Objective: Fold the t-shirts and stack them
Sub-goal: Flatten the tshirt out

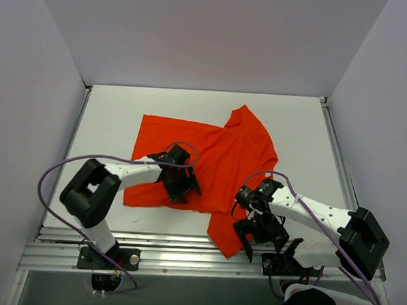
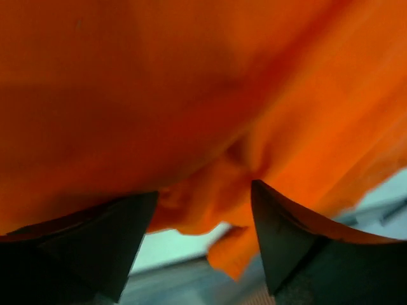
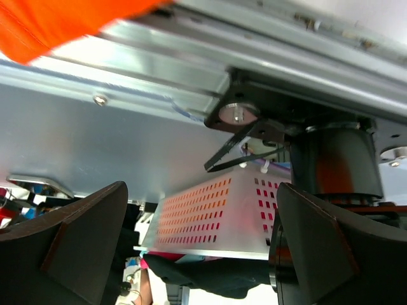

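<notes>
We log the left fingers (image 2: 82, 248) nearer, apart astride a bunched fold of the t-shirt (image 1: 224, 153), whose length runs left-right; right fingers (image 3: 70, 248) spread wide, empty, at its near corner.

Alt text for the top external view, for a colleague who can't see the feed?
An orange-red t-shirt lies spread and wrinkled on the white table, one corner trailing over the near edge. The left gripper is down on the shirt's near left part, jaws apart; the right gripper is open beside the trailing corner.
</notes>
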You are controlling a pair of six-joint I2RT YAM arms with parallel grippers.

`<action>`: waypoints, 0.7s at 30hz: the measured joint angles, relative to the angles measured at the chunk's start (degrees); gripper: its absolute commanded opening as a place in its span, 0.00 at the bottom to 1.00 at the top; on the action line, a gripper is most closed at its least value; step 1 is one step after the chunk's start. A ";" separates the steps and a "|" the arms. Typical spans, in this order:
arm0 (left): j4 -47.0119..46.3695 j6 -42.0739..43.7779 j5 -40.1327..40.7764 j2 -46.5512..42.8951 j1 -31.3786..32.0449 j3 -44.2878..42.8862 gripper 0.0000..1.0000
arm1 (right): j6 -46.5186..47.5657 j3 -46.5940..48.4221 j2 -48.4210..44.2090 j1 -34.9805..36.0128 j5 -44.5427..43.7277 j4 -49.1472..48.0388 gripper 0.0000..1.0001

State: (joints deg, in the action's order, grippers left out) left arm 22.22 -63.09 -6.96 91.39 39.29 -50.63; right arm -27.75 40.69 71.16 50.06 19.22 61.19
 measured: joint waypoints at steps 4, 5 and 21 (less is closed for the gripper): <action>5.46 4.46 -9.49 17.64 -0.42 -15.04 0.57 | 0.39 1.53 2.56 -0.90 -0.74 -1.42 1.00; 8.17 5.75 -12.74 22.38 -0.26 -20.04 0.57 | 0.42 1.51 2.91 -1.55 -0.87 -1.77 1.00; 33.20 22.03 -30.40 46.77 0.37 -53.92 0.52 | 0.44 1.51 0.83 -5.53 -3.02 -2.23 1.00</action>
State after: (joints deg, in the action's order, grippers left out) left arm 55.42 -41.06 -37.36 138.17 39.66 -104.55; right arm -27.31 42.19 71.99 44.53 16.21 58.96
